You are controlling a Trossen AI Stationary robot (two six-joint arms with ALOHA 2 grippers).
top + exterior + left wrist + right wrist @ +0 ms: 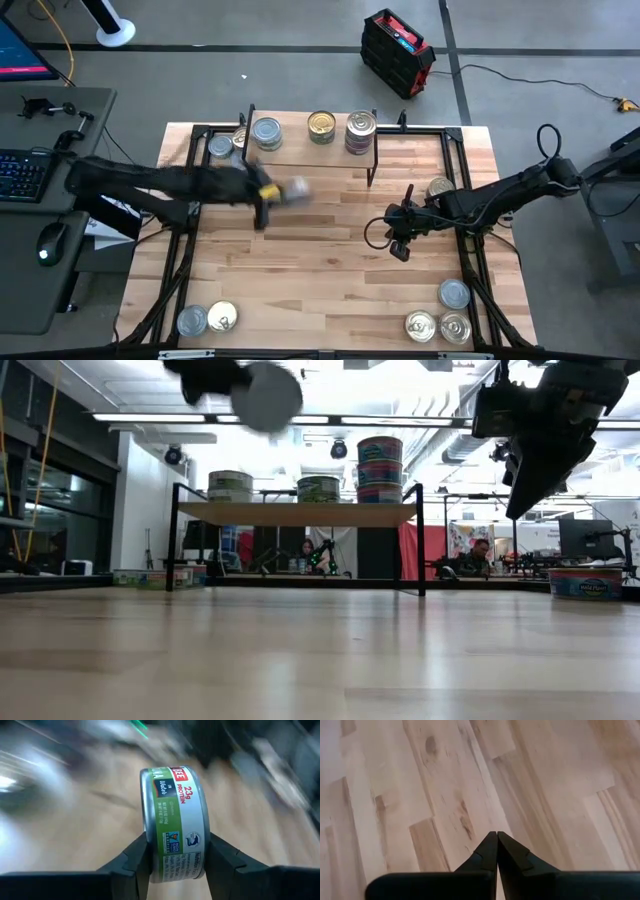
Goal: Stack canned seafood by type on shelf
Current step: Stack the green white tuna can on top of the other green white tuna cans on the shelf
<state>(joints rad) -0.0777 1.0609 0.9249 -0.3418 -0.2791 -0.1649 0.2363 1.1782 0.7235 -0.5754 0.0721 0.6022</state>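
Note:
A tin with a green and white label hangs high above the table, and my left gripper is shut on it. From above, the tin is a blur just in front of the shelf, left of the table's middle. The shelf carries several tins on its board, one stack at its right end. My right gripper hangs shut over bare tabletop right of the middle and holds nothing. My left gripper pinches the tin between its two fingers, one finger on one flat end and the other on the opposite flat end. The fingers reach in from the table's left, slanting a little downward. The tin stands on edge, lifted clear.
Two tins lie at the near left corner and three at the near right. One more tin sits under the right arm. Black frame bars run along both sides of the table. Bare wood lies in the middle.

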